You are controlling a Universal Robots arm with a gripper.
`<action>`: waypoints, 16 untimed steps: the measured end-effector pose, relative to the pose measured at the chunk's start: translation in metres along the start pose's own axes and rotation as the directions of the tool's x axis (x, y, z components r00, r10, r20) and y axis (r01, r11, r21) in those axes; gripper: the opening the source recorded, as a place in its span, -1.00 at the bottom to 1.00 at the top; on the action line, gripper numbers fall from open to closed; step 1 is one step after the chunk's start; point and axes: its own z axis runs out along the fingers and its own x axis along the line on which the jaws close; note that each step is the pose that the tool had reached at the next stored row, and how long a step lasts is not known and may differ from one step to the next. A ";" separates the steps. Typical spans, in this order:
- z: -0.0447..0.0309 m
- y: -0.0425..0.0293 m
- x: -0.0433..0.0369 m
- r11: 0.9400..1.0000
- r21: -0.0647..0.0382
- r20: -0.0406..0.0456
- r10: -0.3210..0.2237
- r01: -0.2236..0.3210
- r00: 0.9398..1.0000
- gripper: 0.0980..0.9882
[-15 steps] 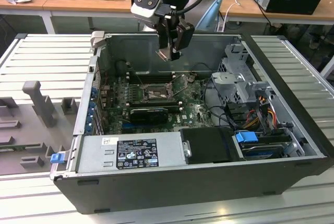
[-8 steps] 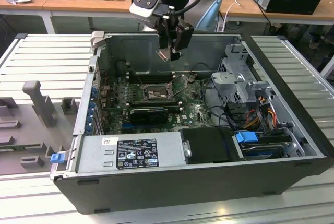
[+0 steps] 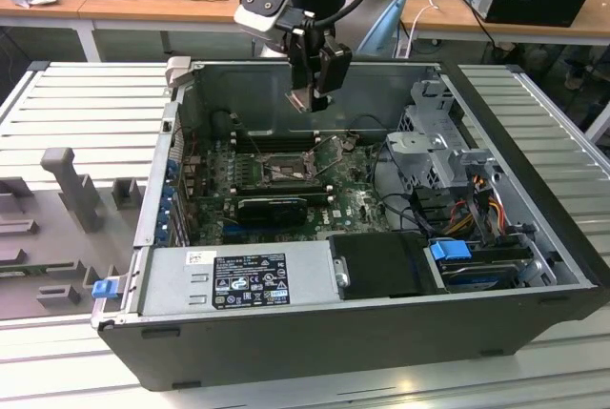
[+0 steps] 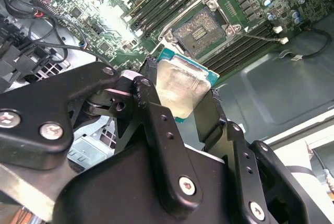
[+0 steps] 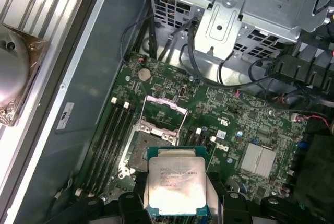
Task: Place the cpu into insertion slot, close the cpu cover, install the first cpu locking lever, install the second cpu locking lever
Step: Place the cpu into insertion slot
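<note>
Above the middle of the open dark-grey computer case [image 3: 315,337], near its far wall in the exterior view, the black two-finger gripper [image 3: 313,94] pinches the cpu [image 5: 175,185], a small flat square chip with a pale silvery metal top and a green rim. In both wrist views a finger presses on each of two opposite edges, and the chip hangs in the air, clear of the board. Just below it lies the square insertion slot [image 5: 147,148], bare and uncovered on the green motherboard [image 5: 235,109]. The cpu cover [image 5: 167,103], a thin silver metal frame with a large window, stands tilted up off the slot on the side toward the silver perforated drive cage [image 5: 229,20]. Black memory slots [image 5: 107,140] run beside the slot. Nearer the case's front wall sit a long black card [image 3: 272,207] and a grey labelled power supply [image 3: 238,280]. The case rests on a ribbed metal table [image 3: 86,94].
</note>
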 end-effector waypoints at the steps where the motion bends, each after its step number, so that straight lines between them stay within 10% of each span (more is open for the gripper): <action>1: 0.0000 0.0000 0.0000 1.000 0.000 0.000 0.005 -0.005 1.000 -0.04; 16: 0.0010 -0.0001 0.0000 0.998 -0.001 0.006 0.070 -0.070 0.998 -0.04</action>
